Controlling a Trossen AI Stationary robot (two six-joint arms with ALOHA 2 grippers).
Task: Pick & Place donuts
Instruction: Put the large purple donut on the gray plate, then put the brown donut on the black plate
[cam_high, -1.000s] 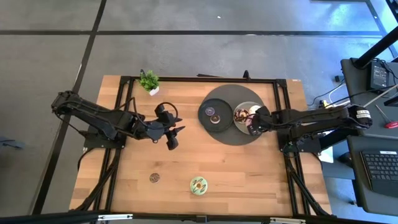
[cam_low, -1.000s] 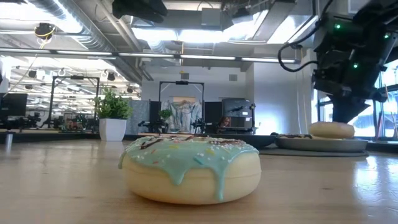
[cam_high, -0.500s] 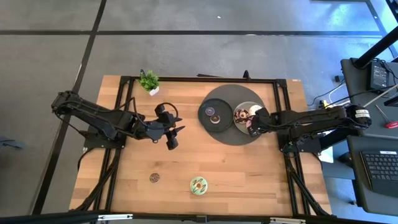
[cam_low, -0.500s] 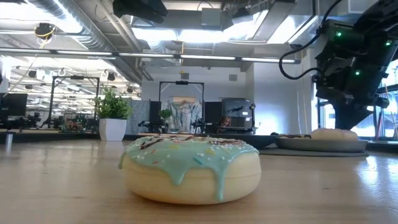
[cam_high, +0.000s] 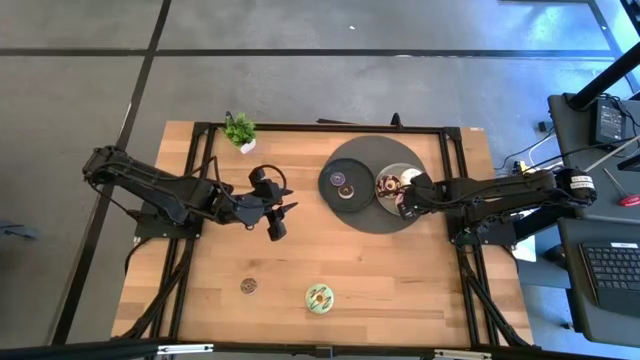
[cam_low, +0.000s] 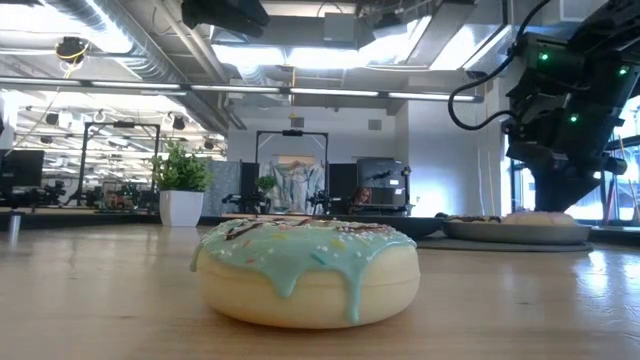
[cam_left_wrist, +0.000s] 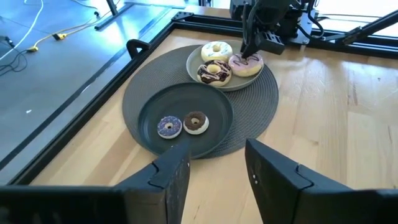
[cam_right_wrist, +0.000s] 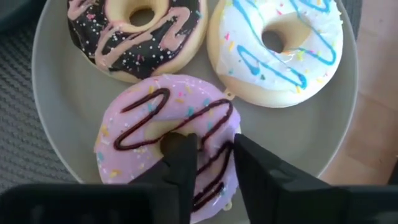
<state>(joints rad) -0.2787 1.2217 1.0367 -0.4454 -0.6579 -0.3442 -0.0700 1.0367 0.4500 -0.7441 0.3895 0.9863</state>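
The pink donut (cam_right_wrist: 166, 142) lies on the light plate (cam_right_wrist: 59, 106) beside two others; my right gripper (cam_right_wrist: 208, 163) opens at its rim. The green donut (cam_high: 319, 296) and a mini (cam_high: 248, 286) wait on the table (cam_high: 400, 290). My left gripper (cam_left_wrist: 216, 168) hovers part open.

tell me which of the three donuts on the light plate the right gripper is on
The pink donut: the right gripper has one finger in its hole. The chocolate donut and white donut lie untouched.
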